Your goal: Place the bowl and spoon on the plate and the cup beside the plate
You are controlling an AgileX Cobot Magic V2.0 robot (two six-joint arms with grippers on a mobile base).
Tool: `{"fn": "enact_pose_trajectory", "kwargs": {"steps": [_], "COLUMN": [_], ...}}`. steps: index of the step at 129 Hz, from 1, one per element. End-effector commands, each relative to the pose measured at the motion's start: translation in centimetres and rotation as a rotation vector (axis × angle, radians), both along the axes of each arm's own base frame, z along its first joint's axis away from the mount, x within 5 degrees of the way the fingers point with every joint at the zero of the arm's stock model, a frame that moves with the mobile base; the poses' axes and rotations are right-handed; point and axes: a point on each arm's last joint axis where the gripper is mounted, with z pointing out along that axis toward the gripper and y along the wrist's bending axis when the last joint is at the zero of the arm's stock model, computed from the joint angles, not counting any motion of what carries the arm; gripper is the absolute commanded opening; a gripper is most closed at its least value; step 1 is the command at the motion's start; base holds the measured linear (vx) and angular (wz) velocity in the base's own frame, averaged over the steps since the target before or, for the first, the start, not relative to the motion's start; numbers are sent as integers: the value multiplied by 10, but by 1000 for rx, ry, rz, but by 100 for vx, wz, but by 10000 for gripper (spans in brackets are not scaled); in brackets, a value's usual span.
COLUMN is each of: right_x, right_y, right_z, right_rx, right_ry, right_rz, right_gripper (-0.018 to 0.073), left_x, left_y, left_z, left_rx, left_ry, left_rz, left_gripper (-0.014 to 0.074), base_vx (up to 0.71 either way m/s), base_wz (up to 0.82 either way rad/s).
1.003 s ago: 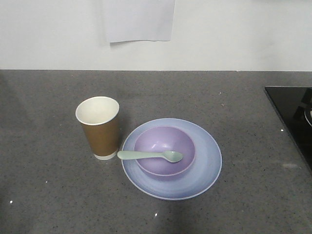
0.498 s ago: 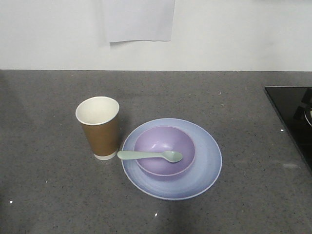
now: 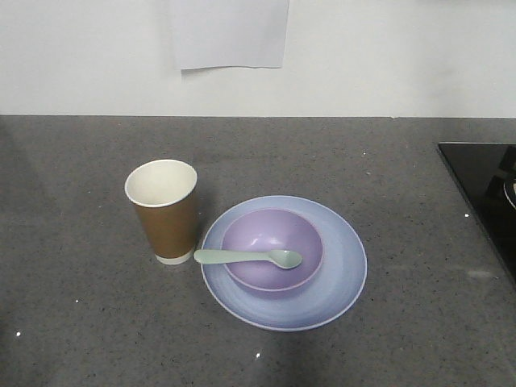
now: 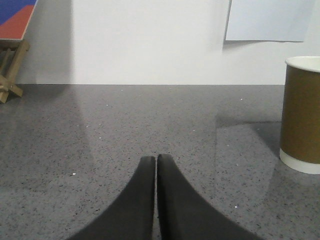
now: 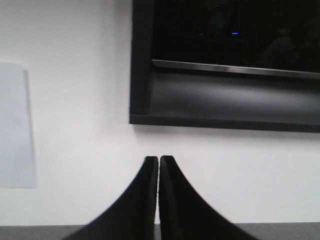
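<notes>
- Plainly, the bowl (image 3: 272, 248) sits in the middle of the plate (image 3: 343, 266), and the spoon (image 3: 248, 257) lies across the bowl, its scoop inside and its handle over the left rim toward the cup (image 3: 164, 211)
- The cup stands upright on the counter (image 3: 81, 322) just left of the plate, apart from it though the spoon handle reaches close to its base; its white inside looks empty
- The bowl holds only the spoon's scoop; nothing else lies on the plate
- The cup likely crushes easily: grip it low and softly. The plastic pieces look light, stiff and slick; take the bowl by its rim, the spoon by its handle
- The left gripper (image 4: 155, 159) and right gripper (image 5: 158, 159) each have fingers pressed together, holding nothing
- By the layout, the task looks done
</notes>
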Motion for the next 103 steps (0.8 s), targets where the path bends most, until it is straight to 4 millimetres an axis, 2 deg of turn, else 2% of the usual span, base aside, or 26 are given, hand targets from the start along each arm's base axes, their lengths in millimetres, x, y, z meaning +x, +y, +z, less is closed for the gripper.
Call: {"fn": "enact_pose_trajectory", "kwargs": {"steps": [1,19,30,37,50,52,54,56,57,59,70,72,75,83,93,94,103], "right_x": [-3,1,3,4,1,0,-4,-7,-9,-12,-37,-42,-49,-70,-92,-96,-113], "right_y": [9,29,36,33,19,17,13,12,11,9,2,0,-1,-9,-20,-22,-29], "right_z": [7,-17,-35,-46,-83,-95,-98,-110,-107,-120,-156,-168,-171,-201,-225,-233,-250], "right_rx": [-2,-84,-121,-61,96,110,128,134,133,141,128,120,102,89,125,141,157], "right_ry": [-6,161,204,186,135,144,115,126,106,118,73,85,62,65,58,69,54], "right_rz": [123,316,409,422,370,359,346,337,336,329,314,313,313,293,229,215,166], "right_gripper": [-4,-4,-4,-4,-4,-4,-4,-4,-4,-4,-4,-4,-4,-4,-4,-4,-4], "left_x": [-1,-1,-1,-1,-1,-1,-1,-1,-1,-1,-1,-1,-1,-1,-1,-1,-1], "left_y": [-1,-1,-1,-1,-1,-1,-1,-1,-1,-1,-1,-1,-1,-1,-1,-1,-1], "left_z": [5,5,5,5,5,5,5,5,5,5,5,5,5,5,5,5,5], "left_rx": [-11,-11,-11,-11,-11,-11,-11,-11,-11,-11,-11,-11,-11,-11,-11,-11,-11], "left_ry": [-77,-77,-77,-77,-75,-75,-75,-75,-75,-75,-75,-75,-75,-75,-75,-75,-75], "left_rz": [-15,-15,-15,-15,-15,-15,-15,-15,-15,-15,-15,-15,-15,-15,-15,-15,-15], "left_gripper": [-6,-6,-6,-6,-6,-6,-6,-6,-6,-6,-6,-6,-6,-6,-6,-6,-6], "base_vx": [0,0,0,0,0,0,0,0,0,0,0,0,0,0,0,0,0], "base_wz": [0,0,0,0,0,0,0,0,0,0,0,0,0,0,0,0,0]}}
